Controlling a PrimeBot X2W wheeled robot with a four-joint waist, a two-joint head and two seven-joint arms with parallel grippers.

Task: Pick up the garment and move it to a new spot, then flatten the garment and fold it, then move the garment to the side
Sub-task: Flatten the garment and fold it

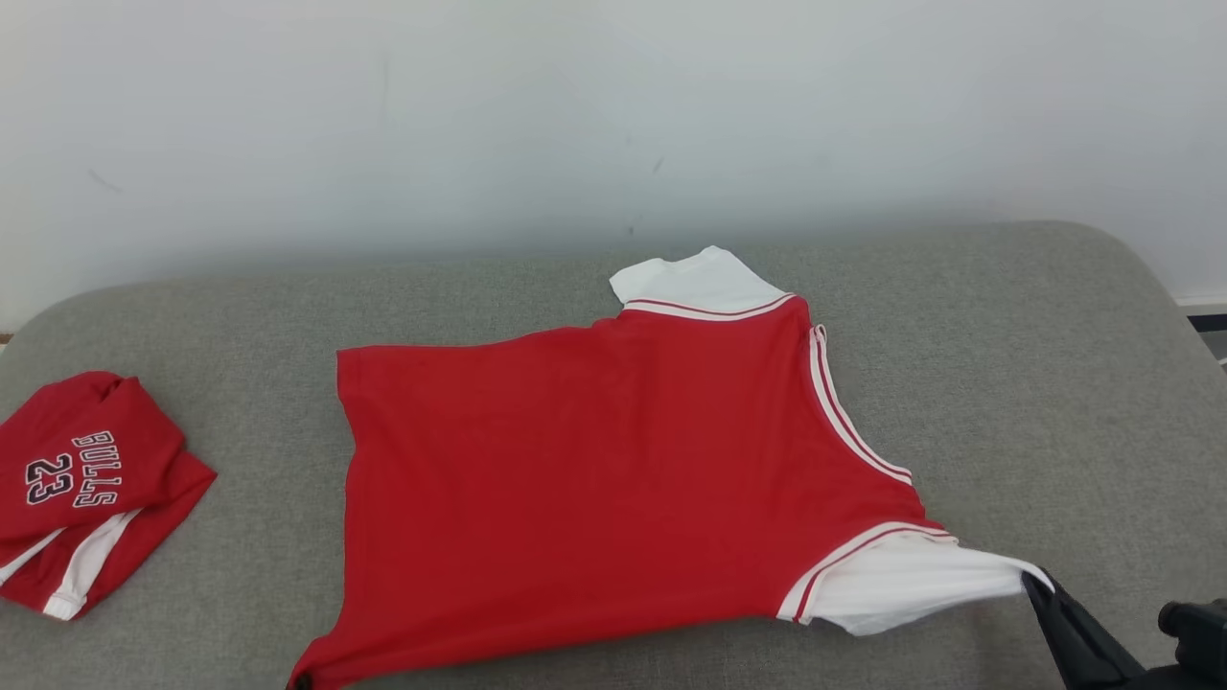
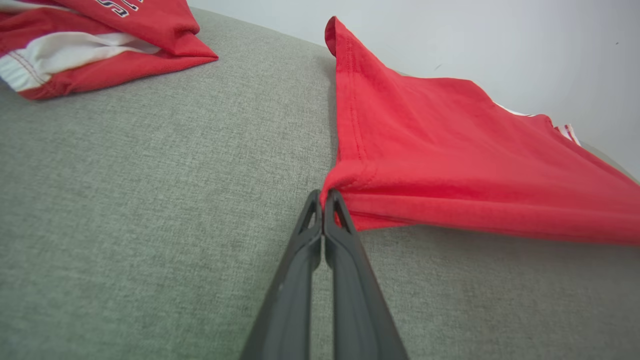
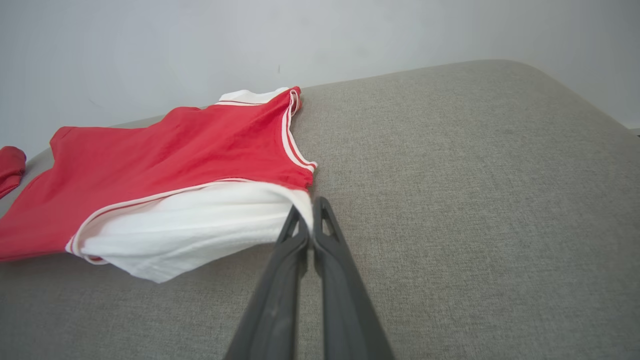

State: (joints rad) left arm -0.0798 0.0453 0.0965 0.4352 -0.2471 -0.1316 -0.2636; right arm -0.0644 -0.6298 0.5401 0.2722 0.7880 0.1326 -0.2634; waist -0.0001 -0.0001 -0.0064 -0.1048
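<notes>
A red knit shirt with white sleeves and red-and-white striped trim [image 1: 594,479] lies spread across the middle of the grey fabric-covered tabletop [image 1: 1007,383]. Its body is flat and mostly smooth, with the hem toward the robot's left and the neckline toward its right. Both near corners are gripped.

The left tool [image 2: 324,197] has its two long dark fingers pressed together on the near hem corner, pinching a small bunch of red cloth. From that corner the stitched hem runs away to the far corner. The near edge of the shirt stretches off to the side with a thin shadow beneath it.

The right tool [image 3: 306,210] is likewise closed, on the tip of the near white sleeve [image 3: 200,225], with a fold of white cloth caught between its fingers. The sleeve is drawn out to a point toward the tool, and its lower edge hangs slightly clear of the tabletop. In the head view this tool shows at the lower right, with the sleeve stretched taut to its tip.

The far white sleeve [image 1: 695,280] lies flat toward the pale wall [image 1: 575,115] behind the tabletop.

A second, folded red garment with white stripes and the lettering "BULLS 23" [image 1: 86,489] rests at the left edge of the tabletop, well apart from the shirt.
</notes>
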